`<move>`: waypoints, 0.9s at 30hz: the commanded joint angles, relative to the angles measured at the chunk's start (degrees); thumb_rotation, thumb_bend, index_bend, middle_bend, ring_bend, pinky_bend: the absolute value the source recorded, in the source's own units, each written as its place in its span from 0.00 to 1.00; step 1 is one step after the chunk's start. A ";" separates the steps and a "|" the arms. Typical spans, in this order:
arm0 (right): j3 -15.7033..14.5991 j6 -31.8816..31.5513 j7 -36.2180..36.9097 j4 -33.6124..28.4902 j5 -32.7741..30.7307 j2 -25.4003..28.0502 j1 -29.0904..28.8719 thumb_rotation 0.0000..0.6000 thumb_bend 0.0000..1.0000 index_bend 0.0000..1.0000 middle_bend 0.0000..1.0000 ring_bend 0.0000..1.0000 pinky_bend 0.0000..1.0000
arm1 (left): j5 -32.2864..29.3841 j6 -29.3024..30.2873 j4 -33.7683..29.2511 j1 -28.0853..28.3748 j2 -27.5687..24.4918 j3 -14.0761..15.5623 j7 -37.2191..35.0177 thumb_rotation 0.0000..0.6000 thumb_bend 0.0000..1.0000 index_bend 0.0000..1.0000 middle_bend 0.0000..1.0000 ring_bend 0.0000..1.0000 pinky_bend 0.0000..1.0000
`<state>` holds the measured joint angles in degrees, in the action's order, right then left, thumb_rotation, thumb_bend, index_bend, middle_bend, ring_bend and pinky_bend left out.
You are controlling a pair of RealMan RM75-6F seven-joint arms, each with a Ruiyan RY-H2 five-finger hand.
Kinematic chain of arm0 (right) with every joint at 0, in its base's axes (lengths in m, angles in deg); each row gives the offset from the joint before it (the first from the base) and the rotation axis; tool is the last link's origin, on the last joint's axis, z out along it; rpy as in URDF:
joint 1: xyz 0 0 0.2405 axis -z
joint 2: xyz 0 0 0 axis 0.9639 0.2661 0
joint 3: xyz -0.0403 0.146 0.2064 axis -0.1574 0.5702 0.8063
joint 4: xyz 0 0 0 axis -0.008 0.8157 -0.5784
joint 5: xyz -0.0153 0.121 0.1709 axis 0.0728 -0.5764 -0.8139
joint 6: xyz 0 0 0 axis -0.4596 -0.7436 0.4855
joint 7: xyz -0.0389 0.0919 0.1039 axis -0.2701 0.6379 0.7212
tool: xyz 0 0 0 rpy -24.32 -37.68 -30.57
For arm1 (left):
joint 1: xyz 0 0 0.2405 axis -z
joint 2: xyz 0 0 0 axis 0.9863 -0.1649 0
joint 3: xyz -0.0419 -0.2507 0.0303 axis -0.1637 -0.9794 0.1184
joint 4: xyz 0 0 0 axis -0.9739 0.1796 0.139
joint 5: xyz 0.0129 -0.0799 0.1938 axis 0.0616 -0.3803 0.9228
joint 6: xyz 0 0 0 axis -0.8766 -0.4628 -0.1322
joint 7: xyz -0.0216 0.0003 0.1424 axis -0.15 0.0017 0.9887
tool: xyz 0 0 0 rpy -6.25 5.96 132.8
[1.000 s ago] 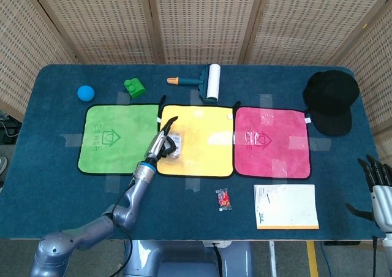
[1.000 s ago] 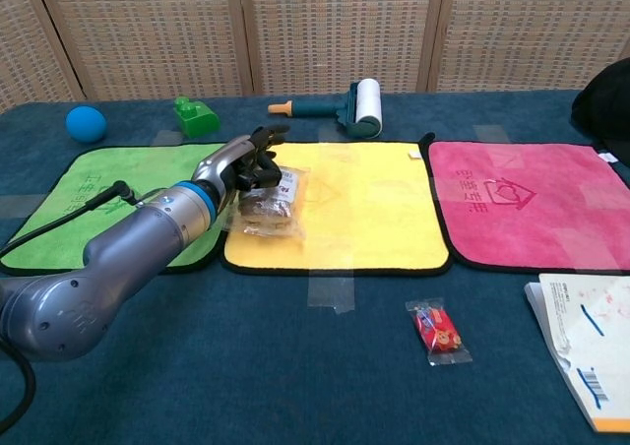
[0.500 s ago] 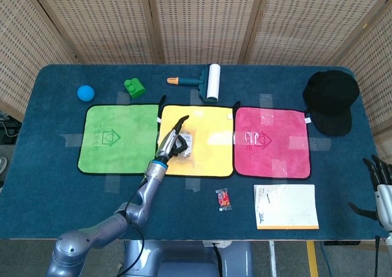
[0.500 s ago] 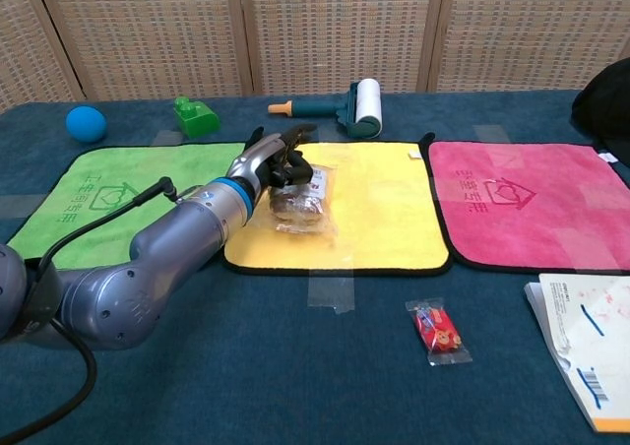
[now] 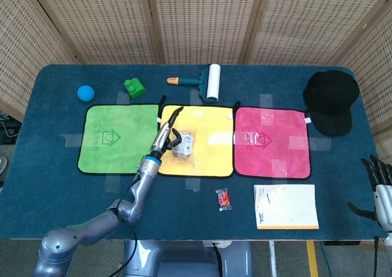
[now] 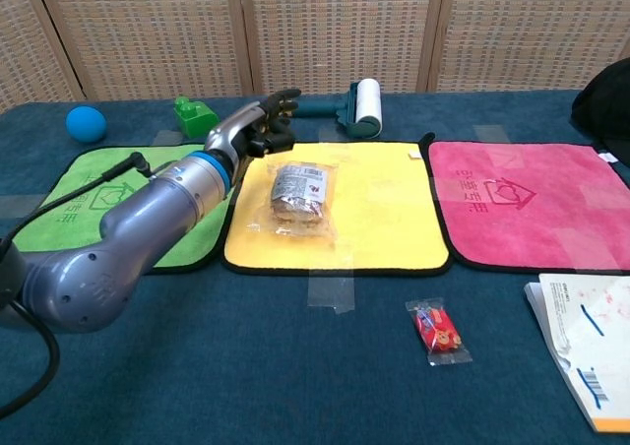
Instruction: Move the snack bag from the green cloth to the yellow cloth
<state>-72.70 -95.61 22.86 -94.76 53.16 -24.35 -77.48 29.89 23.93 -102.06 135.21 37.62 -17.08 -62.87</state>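
Robot test lab or data-collection setup, blue felt-covered table (image 5: pixel 55 185), woven rattan screen panels (image 5: pixel 202 19) behind, three coloured cloths taped down in a row, tape patches (image 6: pixel 333 289) on the felt, assorted unrelated props scattered around, cabling on arm

i count three cloths on my table: one green cloth (image 5: pixel 117 137), one yellow cloth (image 5: pixel 205 143) and one pink cloth (image 5: pixel 272 141). there are two packets: one snack bag (image 6: pixel 299 198) and one small red packet (image 5: pixel 224 199). i see one blue ball (image 5: pixel 86 92), one green block (image 5: pixel 135 87), one lint roller (image 5: pixel 207 81), one black cap (image 5: pixel 331 101) and one notepad (image 5: pixel 286 206). of my hands, two show: my left hand (image 6: pixel 254 127) and my right hand (image 5: pixel 378 179).
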 commanded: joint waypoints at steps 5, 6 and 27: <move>-0.36 -0.63 -0.85 -0.65 1.13 -0.07 0.05 1.00 0.00 0.00 0.00 0.00 0.00 | 2.24 3.04 -14.41 -5.65 -13.60 2.09 4.42 1.00 0.79 0.00 0.00 0.00 0.00; -0.41 -0.72 -1.06 -0.72 1.25 -0.08 0.07 1.00 0.00 0.00 0.00 0.00 0.00 | 1.91 2.28 -16.90 -6.32 -16.06 2.53 6.65 1.00 0.62 0.00 0.00 0.00 0.00; -1.23 -2.36 -2.97 -2.58 3.80 -0.21 0.38 1.00 0.00 0.00 0.00 0.00 0.00 | -2.76 26.46 -57.38 -32.32 -55.25 17.09 58.17 1.00 0.00 0.00 0.00 0.00 0.00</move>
<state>-73.93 -97.97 19.89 -97.34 56.97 -24.55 -77.09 27.16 43.44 -153.92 108.95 -13.40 -4.06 -10.86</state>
